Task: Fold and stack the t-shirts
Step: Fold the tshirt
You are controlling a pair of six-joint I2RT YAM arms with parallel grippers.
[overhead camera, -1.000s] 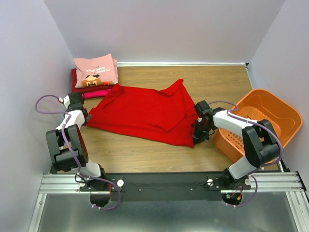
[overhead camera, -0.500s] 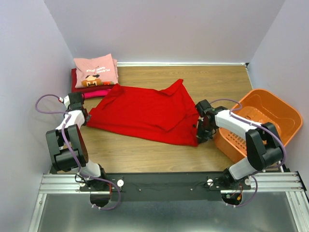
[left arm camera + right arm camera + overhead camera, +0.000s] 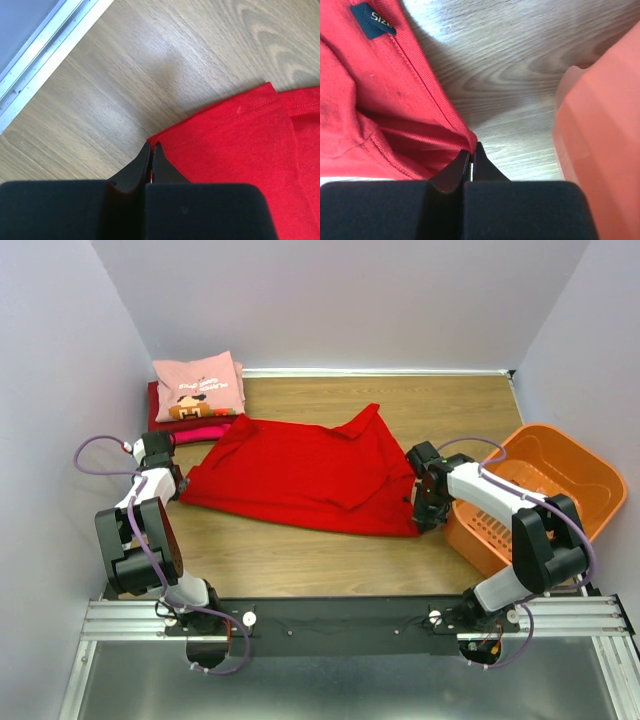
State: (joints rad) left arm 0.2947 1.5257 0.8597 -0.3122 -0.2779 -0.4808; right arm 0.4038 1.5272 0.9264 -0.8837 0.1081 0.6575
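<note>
T-shirt (image 3: 300, 475) lies gripped between left claw (image 3: 151, 151), right claw (image 3: 471, 151).

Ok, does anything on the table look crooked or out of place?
Only the red t-shirt: it lies skewed on the table, one side doubled over, size label showing. The folded stack in the far corner looks tidy.
</note>
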